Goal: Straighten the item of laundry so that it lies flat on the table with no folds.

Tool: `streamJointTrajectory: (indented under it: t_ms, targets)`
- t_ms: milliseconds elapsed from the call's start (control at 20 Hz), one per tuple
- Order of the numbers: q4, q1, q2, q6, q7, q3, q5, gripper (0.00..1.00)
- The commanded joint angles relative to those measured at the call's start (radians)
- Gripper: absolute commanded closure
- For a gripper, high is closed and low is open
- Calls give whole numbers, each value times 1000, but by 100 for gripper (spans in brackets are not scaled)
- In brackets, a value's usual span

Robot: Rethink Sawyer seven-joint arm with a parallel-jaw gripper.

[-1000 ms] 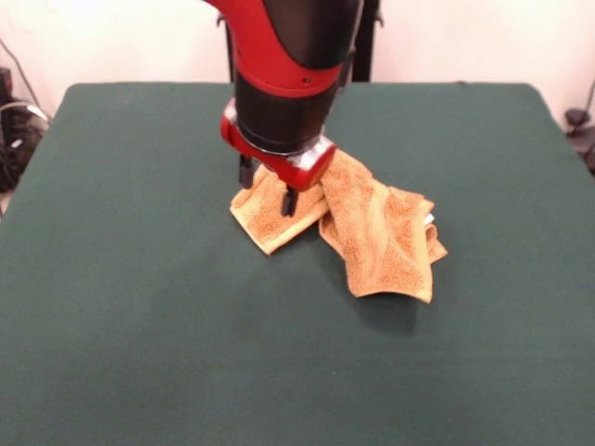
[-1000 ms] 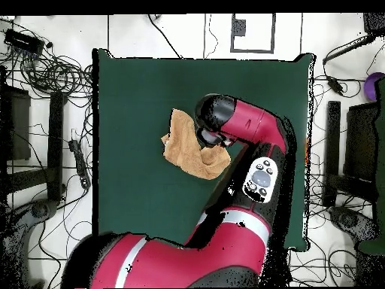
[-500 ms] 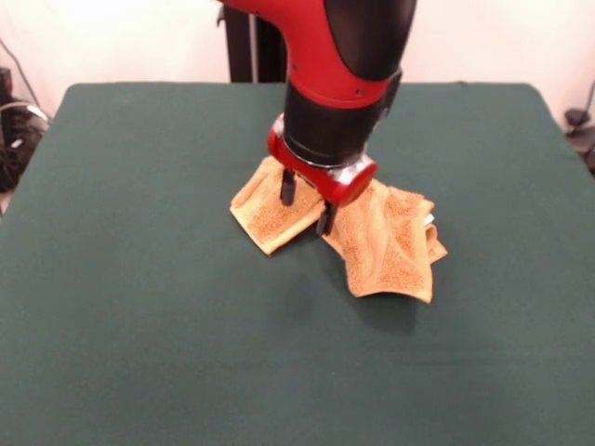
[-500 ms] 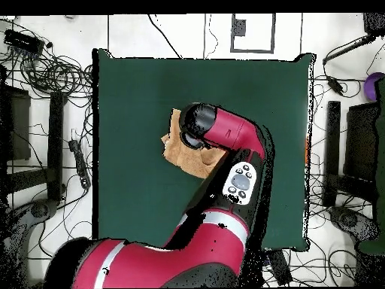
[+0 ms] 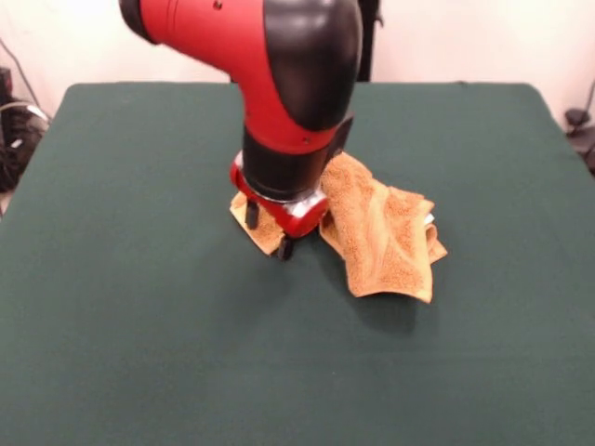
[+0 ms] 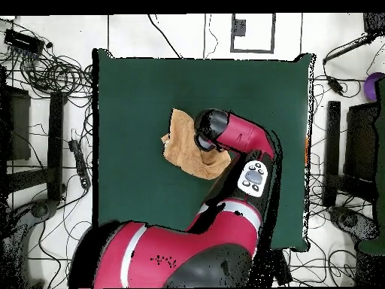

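The golden-orange item of laundry (image 5: 381, 232) lies crumpled in folds near the middle of the dark green table (image 5: 139, 325). A longer folded part reaches toward the near right, and a smaller flap on the left is mostly hidden behind the arm. Its small white tag (image 5: 429, 220) shows at the right edge. My gripper (image 5: 268, 232) is low over the left flap. Its dark fingers (image 5: 284, 248) stand apart at that flap's near corner, open. In the overhead view the towel (image 6: 180, 143) pokes out left of the arm's wrist (image 6: 207, 135), which hides the gripper.
The red and black arm (image 6: 248, 150) crosses the table's robot-side half. Cables and dark stands (image 6: 53, 135) lie on the floor around the table. A purple object (image 6: 374, 86) sits off its right side.
The gripper has swung from the towel's middle back to the left flap and dropped lower, toward that flap's near corner. The towel's shape looks the same.
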Motion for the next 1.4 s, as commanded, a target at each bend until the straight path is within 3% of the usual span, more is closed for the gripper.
streamJointTrajectory:
  t_ms: [50,400,750,1400]
  targets:
    - [-3,5,44,9,52,141,-28,0]
    - [-4,-29,139,-96,127,233,43,0]
    - [28,-29,141,-170,171,251,62,0]
    - [74,24,83,-67,260,199,89,0]
